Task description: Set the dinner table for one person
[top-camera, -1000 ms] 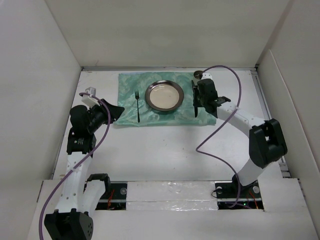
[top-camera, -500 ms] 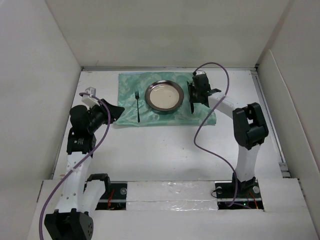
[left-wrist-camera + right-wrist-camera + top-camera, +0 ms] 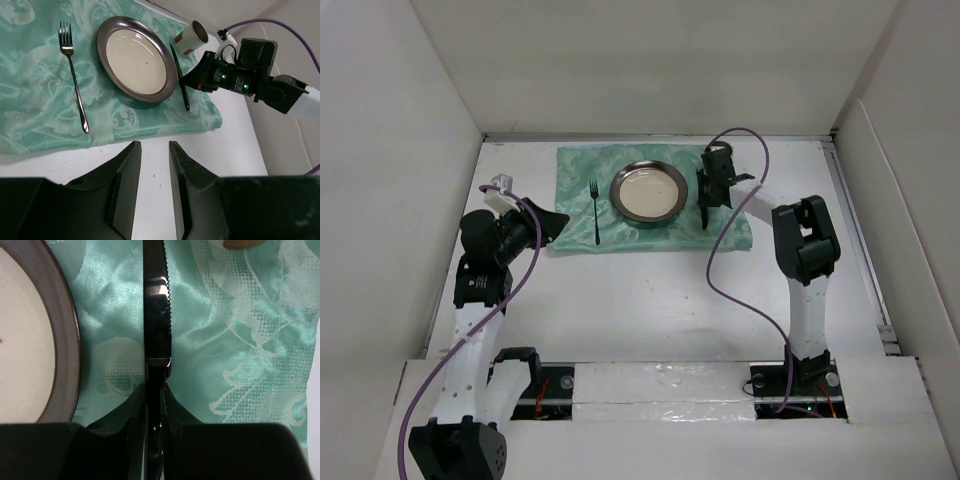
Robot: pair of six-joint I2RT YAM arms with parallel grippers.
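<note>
Top external view has the right claw (image 3: 704, 200) reaching over the green mat (image 3: 575, 170), just beside the round metal plate (image 3: 649, 190). Its fingers are pinched tight on a black knife (image 3: 704, 214). The right wrist view shows those fingers (image 3: 136, 407) clamped on the handle, with the serrated blade running straight ahead of them. The plate rim curves close along one side of the claw, and the bottom edge of a cup (image 3: 240, 244) shows beyond and to the other side of the blade. Whether the knife touches the cloth cannot be told.

From the left wrist view, the cup (image 3: 192, 36) stands upright near the far end of the knife, well ahead of the left claw (image 3: 154, 147). That claw hangs over bare white surface just short of the mat's near edge, its jaws parted with nothing between them. A fork (image 3: 74, 80) lies on the mat ahead of it, apart from the plate.

Below both claws spreads the white worktop (image 3: 650, 300), which carries the mat at its far end, away from the arm bases
</note>
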